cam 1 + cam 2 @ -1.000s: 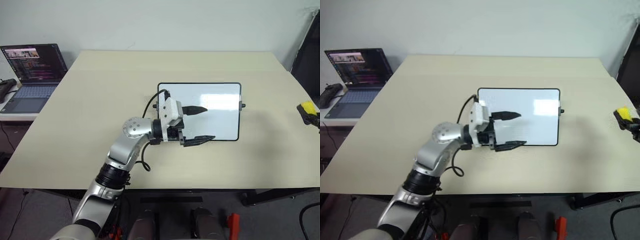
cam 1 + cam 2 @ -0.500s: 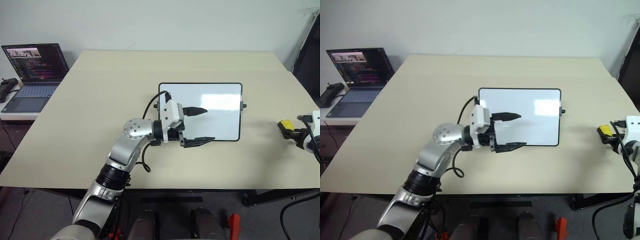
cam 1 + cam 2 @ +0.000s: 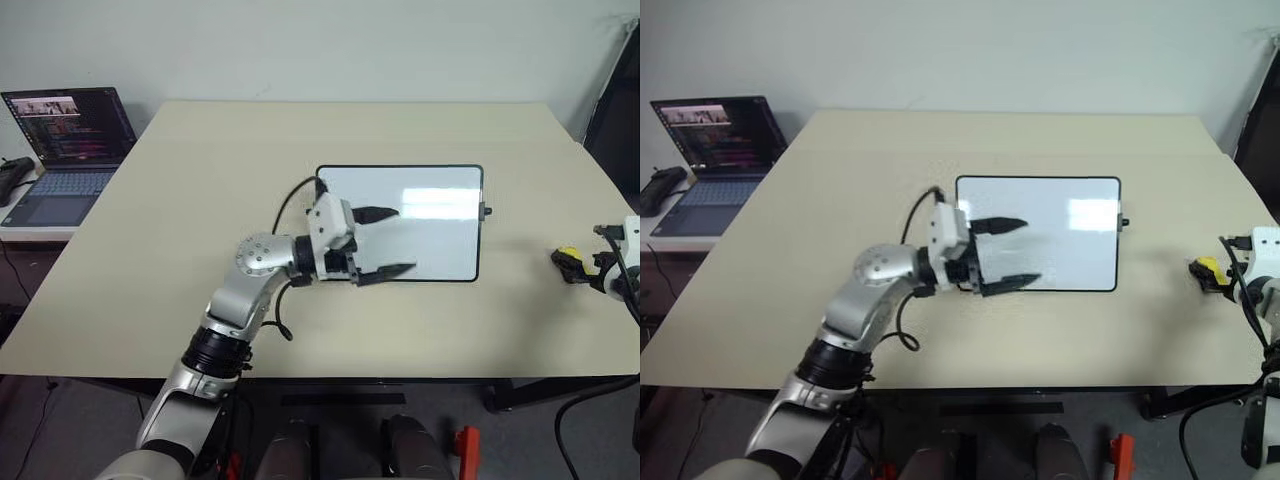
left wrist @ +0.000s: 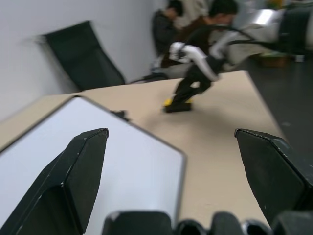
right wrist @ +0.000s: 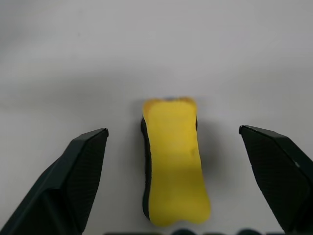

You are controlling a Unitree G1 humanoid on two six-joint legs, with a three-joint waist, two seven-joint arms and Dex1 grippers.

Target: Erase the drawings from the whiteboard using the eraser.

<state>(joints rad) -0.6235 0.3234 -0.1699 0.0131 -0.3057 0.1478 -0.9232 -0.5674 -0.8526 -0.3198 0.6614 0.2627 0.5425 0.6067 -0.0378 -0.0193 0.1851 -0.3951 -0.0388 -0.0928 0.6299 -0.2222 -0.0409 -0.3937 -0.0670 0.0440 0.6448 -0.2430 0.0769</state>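
Our right gripper (image 5: 173, 139) stands wide apart around the small yellow block eraser with a dark underside (image 5: 172, 159), which lies on the beige table (image 3: 200, 200) between its fingers, untouched. Our left gripper (image 3: 385, 241), spread wide and empty, hovers over the glossy white black-framed whiteboard (image 3: 430, 225)'s left part
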